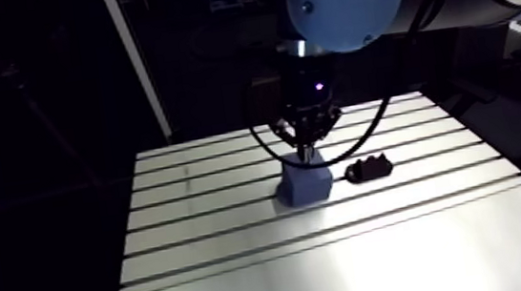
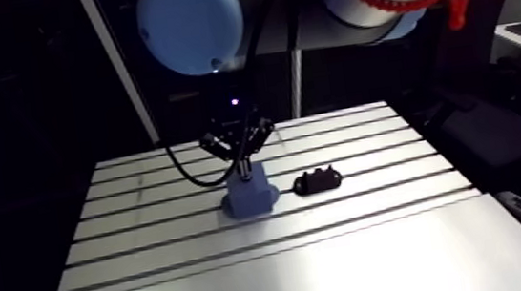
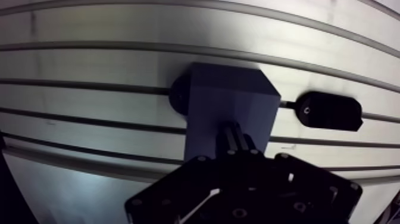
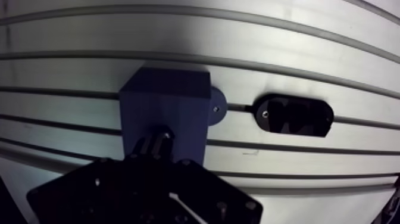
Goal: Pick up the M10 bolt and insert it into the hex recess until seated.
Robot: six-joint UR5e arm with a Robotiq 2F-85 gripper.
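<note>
A blue block (image 3: 229, 98) stands on the slotted aluminium table (image 1: 198, 223), with its round foot tabs showing on either side. My gripper (image 3: 236, 134) hangs straight over the block's top face, its fingers drawn close together on a dark narrow piece that I take to be the M10 bolt. The bolt is mostly hidden between the fingers, and its lower end meets the block's top. The hex recess itself is covered by the fingers. In the arm view the gripper (image 1: 306, 154) comes down onto the block (image 1: 306, 187).
A black oblong holder (image 3: 329, 111) with a small screw lies on the table a short way beside the block, also visible in the arm view (image 1: 369, 169). Slots run across the table, and a smooth plate forms its near part.
</note>
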